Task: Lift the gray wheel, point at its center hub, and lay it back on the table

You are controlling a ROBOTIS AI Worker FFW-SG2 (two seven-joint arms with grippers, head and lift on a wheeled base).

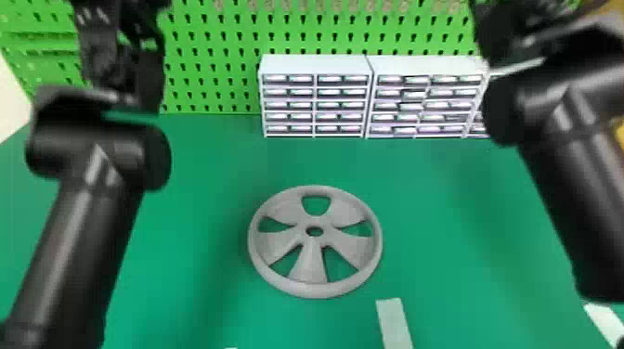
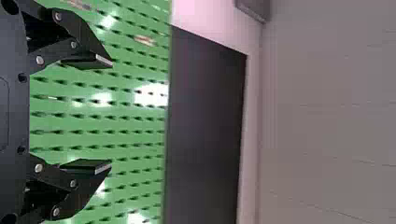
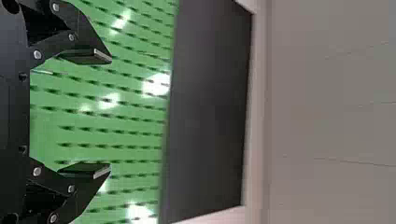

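Now, the gray wheel [image 1: 310, 264] should be picked up gently

The wheel is seen flat on the green worktop [image 1: 464, 232], in the middle, nearer than the white drawers [image 1: 315, 65]. The left gripper [image 2: 105, 113] and right gripper [image 3: 102, 113] are spread wide, with nothing pinched. For the lift, which likely comes first, one gripper should be brought down slowly and the rim [image 1: 314, 291] pinched well. The hub [image 1: 314, 239] should be left uncovered, so it can be pointed at easily.
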